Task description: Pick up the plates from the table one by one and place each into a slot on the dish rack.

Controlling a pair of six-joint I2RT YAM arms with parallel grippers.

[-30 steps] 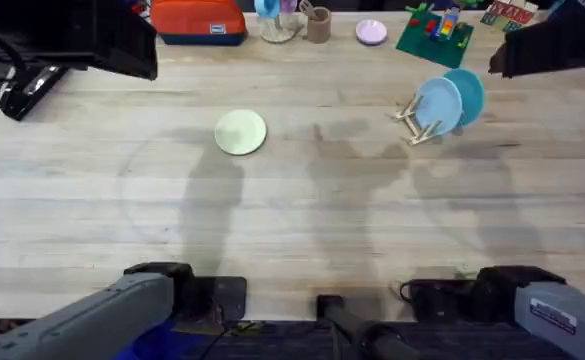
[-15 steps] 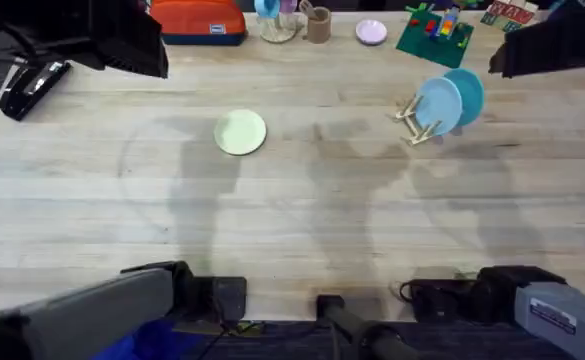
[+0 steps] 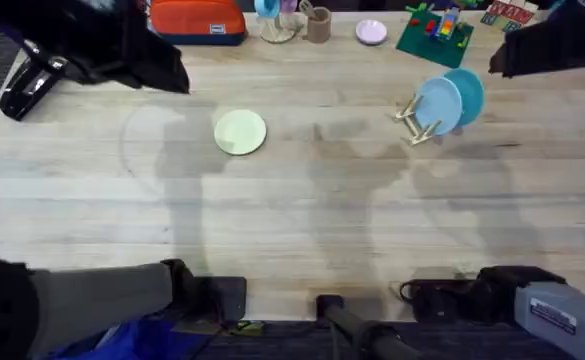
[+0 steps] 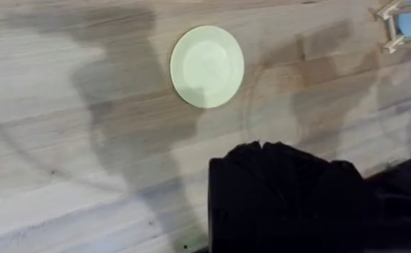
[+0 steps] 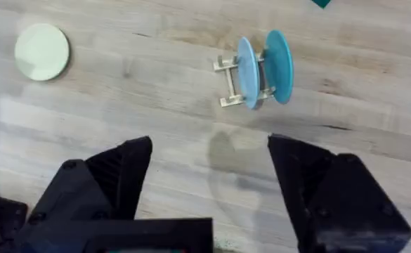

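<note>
A pale yellow-green plate [image 3: 240, 132] lies flat on the table [image 3: 302, 220], left of the middle. At the back right stands the dish rack [image 3: 413, 120], with a light blue plate [image 3: 438, 105] and a teal plate [image 3: 467, 92] upright in its slots. My left gripper [image 3: 157, 68] hangs high as a dark blur behind and left of the yellow-green plate [image 4: 206, 66], and its black body [image 4: 303, 190] is above bare wood. My right gripper [image 5: 211, 144] is open and empty, high above the table near the rack [image 5: 232, 81], where both plates [image 5: 247, 70] stand.
Along the far edge sit an orange bag [image 3: 197, 20], a cup [image 3: 318, 24], a small pink dish [image 3: 371, 32] and a green board with bricks [image 3: 434, 38]. A black tool [image 3: 27, 90] lies at the far left.
The left arm's dark shape has swung right and forward toward the yellow-green plate, and its elbow has risen at the lower left. The right arm and the plates have not moved.
</note>
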